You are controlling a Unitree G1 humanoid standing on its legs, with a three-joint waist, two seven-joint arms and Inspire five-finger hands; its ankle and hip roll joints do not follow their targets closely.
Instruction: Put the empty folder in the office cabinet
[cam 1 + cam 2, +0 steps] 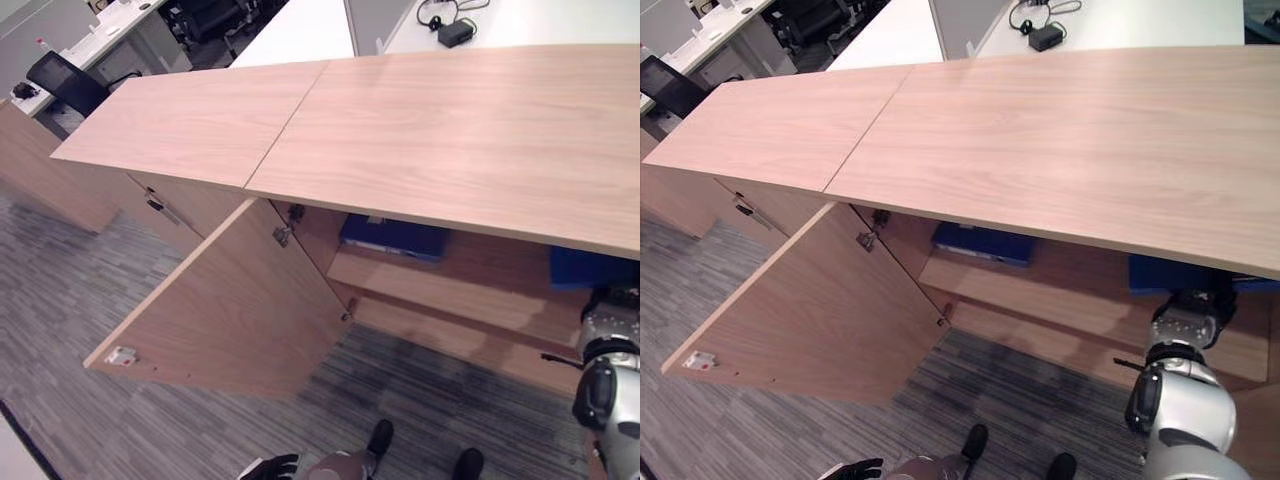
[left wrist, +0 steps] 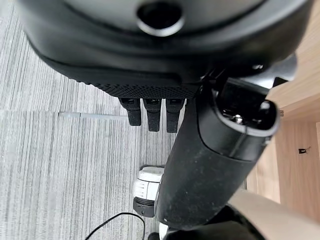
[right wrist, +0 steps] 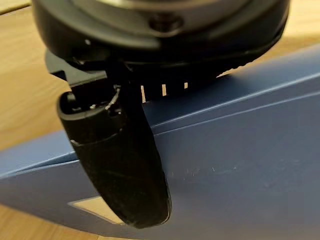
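A robot stands before a long wooden office cabinet (image 1: pixel 420 130) whose door (image 1: pixel 230 320) hangs swung out at the lower left of the frame, opening the shelves to its reach. Its right arm goes in under the cabinet top at the right edge, where the blue folder (image 1: pixel 1170 272) lies on the upper shelf (image 1: pixel 1040 290); the right wrist view shows the right hand (image 3: pixel 125 165) with its thumb laid flat across the folder's blue cover and the fingers tucked behind the edge, apparently pinching the folder so it can be slid home on the shelf rather than dropped. Wood grain shows all round the folder there, which suggests it is already inside the compartment. A second blue folder (image 1: pixel 395 238) rests further left on the same shelf, well apart from the first. The left hand (image 2: pixel 152 112) hangs low over the grey carpet (image 1: pixel 70 300) at the bottom of the frame, its fingers straight and relaxed and holding nothing, kept out of the way. A pale label patch shows on the held folder, but no writing on it can be read.
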